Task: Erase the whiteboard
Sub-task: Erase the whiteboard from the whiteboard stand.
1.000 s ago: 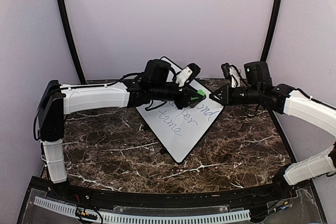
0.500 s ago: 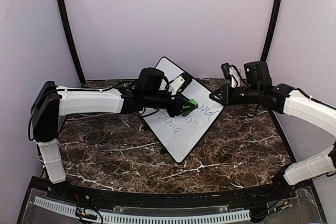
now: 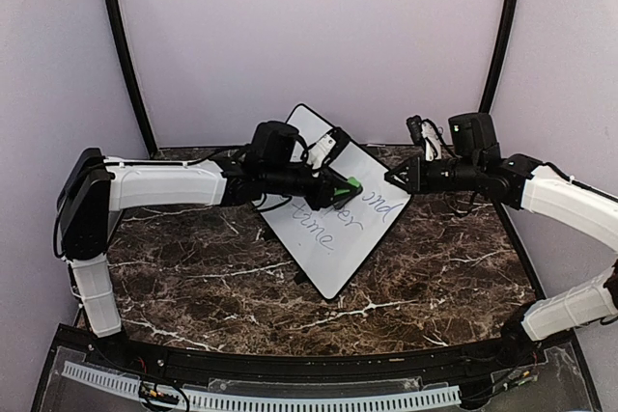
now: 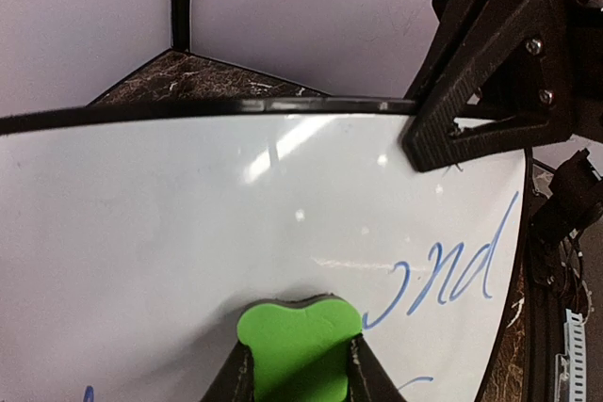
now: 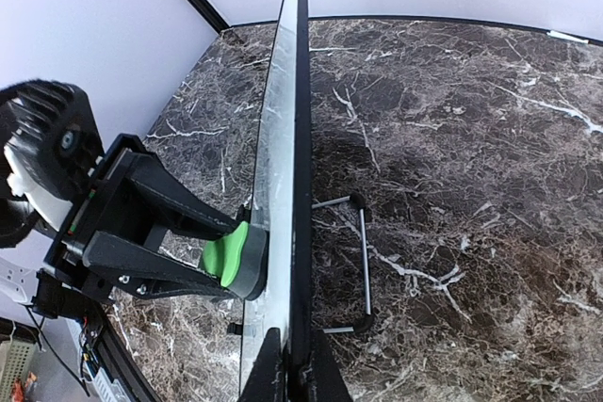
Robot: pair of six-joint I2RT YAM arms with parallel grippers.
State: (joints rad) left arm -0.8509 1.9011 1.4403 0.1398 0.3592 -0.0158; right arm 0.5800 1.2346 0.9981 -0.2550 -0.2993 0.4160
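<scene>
Top external: dark brown white-veined marble tabletop [image 3: 193, 277], lilac walls behind. The large white black-framed whiteboard [image 3: 333, 248] stands propped mid-table. On it the left gripper [image 3: 340, 183] is closed round a small green foam eraser block [image 3: 353, 181]. Over the last second the eraser slid slightly left, away from the right corner. Upper board clean, lower words remain, so the job looks partway done. The right gripper [image 3: 398, 178] pinches the right corner, steadying.

Left wrist: eraser flat on the white face. Blue handwritten "ond" [image 4: 452, 275] sits just right of it, unwiped.

Right wrist: board edge-on, fingers nipping the frame. Thin grey wire feet [image 5: 363, 261] behind.
</scene>
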